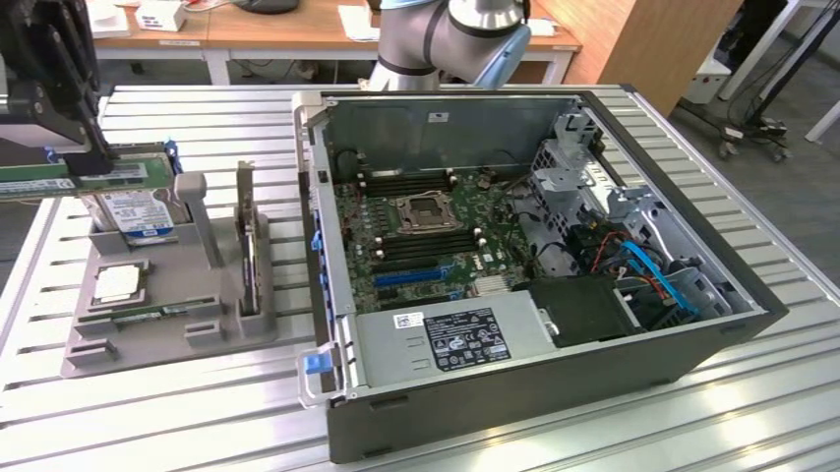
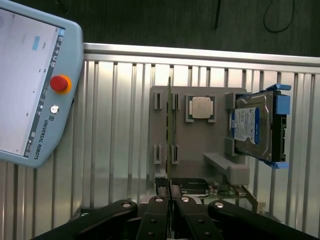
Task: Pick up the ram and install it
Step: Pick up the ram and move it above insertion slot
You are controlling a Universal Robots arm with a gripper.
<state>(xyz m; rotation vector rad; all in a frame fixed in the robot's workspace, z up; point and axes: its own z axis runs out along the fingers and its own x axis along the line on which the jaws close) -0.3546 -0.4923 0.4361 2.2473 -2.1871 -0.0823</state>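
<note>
Was a robotics lab: UR arm [image 1: 453,34] at a slatted aluminium bench [image 1: 735,413], teach pendant [image 2: 30,85] at its edge, opened PC tower [image 1: 525,403], wooden desks [image 1: 263,34] behind.

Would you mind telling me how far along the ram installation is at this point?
Done: the gripper is shut on the ram, held above the grey parts tray. In hand: the ram, to the exterior view's left of the open computer case. Left: it is not yet on the motherboard.
</note>
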